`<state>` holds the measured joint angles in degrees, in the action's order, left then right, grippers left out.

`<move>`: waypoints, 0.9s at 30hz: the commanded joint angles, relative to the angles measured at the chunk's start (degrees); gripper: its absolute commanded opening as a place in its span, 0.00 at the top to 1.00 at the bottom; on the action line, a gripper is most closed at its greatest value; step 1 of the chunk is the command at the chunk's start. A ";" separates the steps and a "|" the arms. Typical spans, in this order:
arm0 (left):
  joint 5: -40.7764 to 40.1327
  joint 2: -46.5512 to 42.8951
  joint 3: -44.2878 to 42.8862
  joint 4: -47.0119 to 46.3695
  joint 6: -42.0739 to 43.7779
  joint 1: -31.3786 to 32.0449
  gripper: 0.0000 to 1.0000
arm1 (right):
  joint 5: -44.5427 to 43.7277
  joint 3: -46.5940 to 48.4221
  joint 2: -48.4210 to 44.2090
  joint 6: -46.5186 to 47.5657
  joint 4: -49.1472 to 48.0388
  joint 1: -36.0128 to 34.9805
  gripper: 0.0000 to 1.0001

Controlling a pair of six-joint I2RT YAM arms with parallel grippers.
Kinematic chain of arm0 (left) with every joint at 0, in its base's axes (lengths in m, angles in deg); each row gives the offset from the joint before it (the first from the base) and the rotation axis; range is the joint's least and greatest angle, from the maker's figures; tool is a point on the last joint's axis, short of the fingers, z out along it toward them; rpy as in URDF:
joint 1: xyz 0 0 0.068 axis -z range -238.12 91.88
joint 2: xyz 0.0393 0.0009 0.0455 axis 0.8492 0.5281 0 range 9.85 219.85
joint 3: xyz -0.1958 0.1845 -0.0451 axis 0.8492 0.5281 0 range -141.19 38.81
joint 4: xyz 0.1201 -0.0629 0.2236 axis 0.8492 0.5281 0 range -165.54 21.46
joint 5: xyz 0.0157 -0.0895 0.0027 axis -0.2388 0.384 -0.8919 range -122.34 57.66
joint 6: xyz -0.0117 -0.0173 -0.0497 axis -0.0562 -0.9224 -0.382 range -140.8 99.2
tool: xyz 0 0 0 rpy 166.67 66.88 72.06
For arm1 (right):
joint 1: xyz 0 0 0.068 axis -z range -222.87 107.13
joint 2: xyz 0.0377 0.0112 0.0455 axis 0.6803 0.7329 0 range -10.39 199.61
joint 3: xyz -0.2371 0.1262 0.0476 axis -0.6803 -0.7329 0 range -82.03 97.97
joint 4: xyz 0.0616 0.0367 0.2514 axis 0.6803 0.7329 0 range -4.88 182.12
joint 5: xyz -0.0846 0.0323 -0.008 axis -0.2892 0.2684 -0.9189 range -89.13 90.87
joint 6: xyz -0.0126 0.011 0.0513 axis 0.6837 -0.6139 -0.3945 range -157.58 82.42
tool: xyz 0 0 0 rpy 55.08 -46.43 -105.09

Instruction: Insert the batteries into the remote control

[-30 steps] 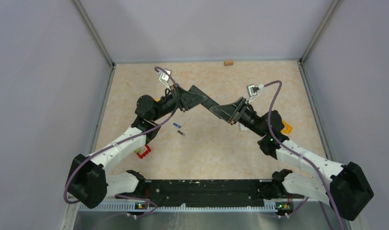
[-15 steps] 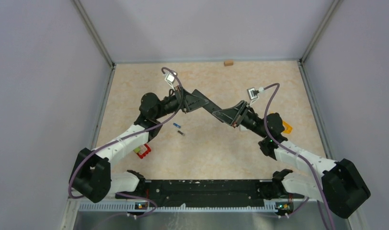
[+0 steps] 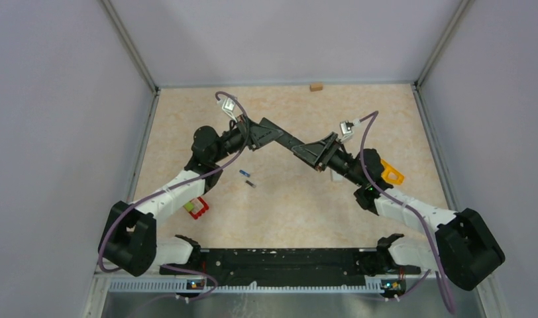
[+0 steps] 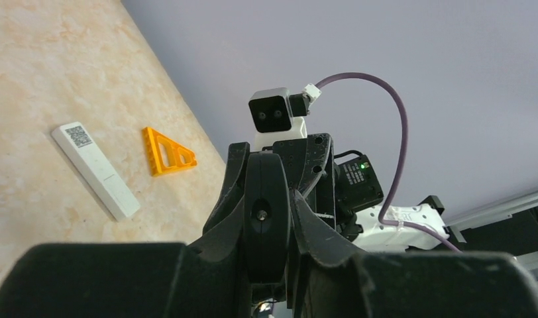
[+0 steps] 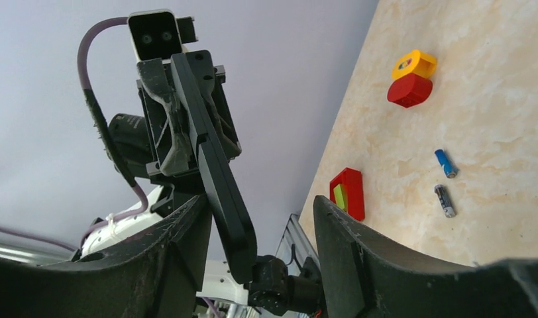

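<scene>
A long black remote control (image 3: 289, 142) hangs in the air between both arms. My left gripper (image 3: 265, 134) is shut on its left end; in the left wrist view the remote (image 4: 266, 199) sits end-on between my fingers, gripper (image 4: 268, 232). My right gripper (image 3: 317, 154) is open around the other end; in the right wrist view the remote (image 5: 216, 172) lies near the left finger (image 5: 167, 252), gripper (image 5: 258, 205). A blue battery (image 3: 244, 173) and a dark battery (image 3: 250, 183) lie on the table below, and both show in the right wrist view, blue (image 5: 445, 163) and dark (image 5: 444, 201).
A red box with a green piece (image 3: 197, 208) lies at the left. An orange triangle (image 3: 391, 173) and a white bar (image 3: 334, 176) lie by the right arm. A small brown block (image 3: 315, 87) is at the back wall. A red and yellow piece (image 5: 412, 81) lies far left.
Both arms shifted slightly with the remote still between them. The right arm's elbow swung inward, uncovering more of the orange triangle. The batteries have not moved.
</scene>
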<state>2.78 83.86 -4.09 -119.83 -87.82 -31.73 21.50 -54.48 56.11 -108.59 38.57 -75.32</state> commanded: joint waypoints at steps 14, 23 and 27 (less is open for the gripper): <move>-0.86 -1.47 -3.28 10.63 15.32 -0.29 1.00 | -4.21 7.17 -0.26 2.32 24.26 0.81 0.58; -1.51 0.04 -6.04 17.76 22.92 -0.20 1.00 | -1.66 9.67 -0.50 4.02 28.08 0.76 0.68; -0.39 0.47 -6.07 18.33 24.54 -0.07 1.00 | -1.09 9.85 -0.20 3.79 27.14 0.81 0.70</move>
<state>1.16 84.02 -7.76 -101.69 -69.13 -31.99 20.45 -47.07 56.31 -106.38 63.77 -74.97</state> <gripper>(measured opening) 0.222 0.341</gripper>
